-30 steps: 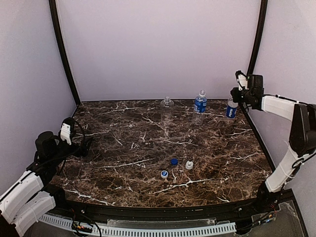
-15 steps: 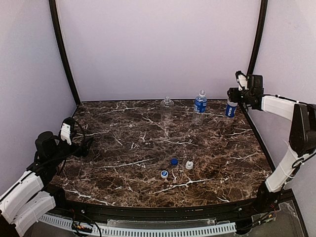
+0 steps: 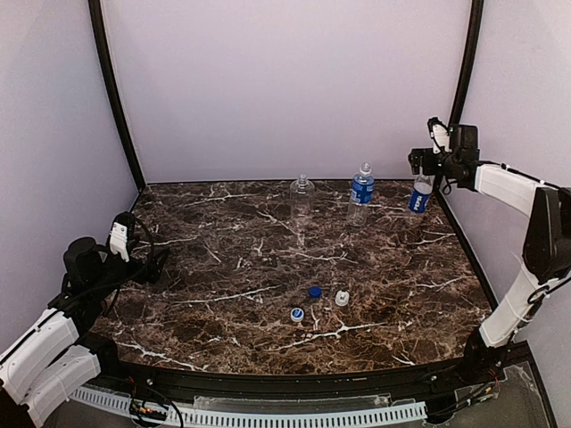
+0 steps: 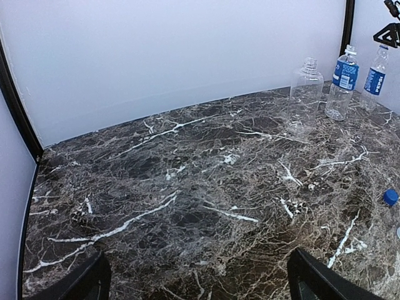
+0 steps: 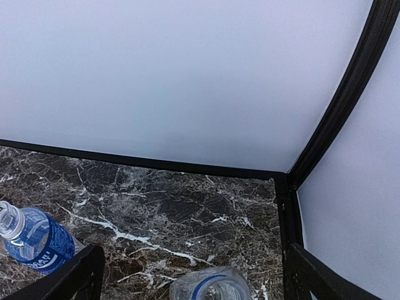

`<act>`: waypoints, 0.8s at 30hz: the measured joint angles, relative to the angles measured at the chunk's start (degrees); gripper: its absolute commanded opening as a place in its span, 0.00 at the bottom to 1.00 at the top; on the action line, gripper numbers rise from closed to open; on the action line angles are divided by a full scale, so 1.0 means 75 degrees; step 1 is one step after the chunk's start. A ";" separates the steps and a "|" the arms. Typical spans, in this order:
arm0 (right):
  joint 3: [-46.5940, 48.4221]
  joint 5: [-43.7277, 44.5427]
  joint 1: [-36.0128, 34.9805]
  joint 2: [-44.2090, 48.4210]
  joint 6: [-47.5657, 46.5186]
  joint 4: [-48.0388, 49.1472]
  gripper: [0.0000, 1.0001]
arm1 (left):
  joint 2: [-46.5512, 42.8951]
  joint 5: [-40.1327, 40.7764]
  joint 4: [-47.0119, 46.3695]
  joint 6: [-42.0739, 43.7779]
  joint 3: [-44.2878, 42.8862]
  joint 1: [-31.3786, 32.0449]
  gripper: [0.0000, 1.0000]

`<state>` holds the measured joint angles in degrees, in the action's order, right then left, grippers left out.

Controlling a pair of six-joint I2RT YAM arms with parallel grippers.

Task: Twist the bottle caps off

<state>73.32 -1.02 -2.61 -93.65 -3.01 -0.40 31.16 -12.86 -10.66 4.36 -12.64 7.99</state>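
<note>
Whole table was seen from above; the far-corner bottles were shared by both wrist views, right one closest.

Glossy veined marble tabletop; clear smooth plastic bottles; matt walls.

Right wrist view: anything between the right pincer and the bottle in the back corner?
Nothing visible. The right pincer hangs open just above the corner bottle, whose neck shows between its fingers with only air in the gap. The neighbouring labelled bottle stands off to one side, clear of the way down.
</note>
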 measured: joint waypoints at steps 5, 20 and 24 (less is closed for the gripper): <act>0.0111 0.0198 0.0000 0.0431 -0.0020 -0.0300 0.99 | -0.0015 0.0006 0.0000 -0.0020 0.0000 -0.0003 0.99; -0.5983 0.0568 0.0050 0.6703 0.1309 0.0629 0.99 | 0.0073 0.1037 -0.0122 -0.0370 0.0064 -0.0166 0.99; -0.7484 0.1131 0.0050 0.8131 0.2090 0.0539 0.99 | 0.0073 0.1195 -0.0154 -0.0562 0.0064 -0.0259 0.99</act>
<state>17.19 7.46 -2.24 -32.67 12.67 3.64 31.70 -3.90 -11.81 0.14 -12.16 6.04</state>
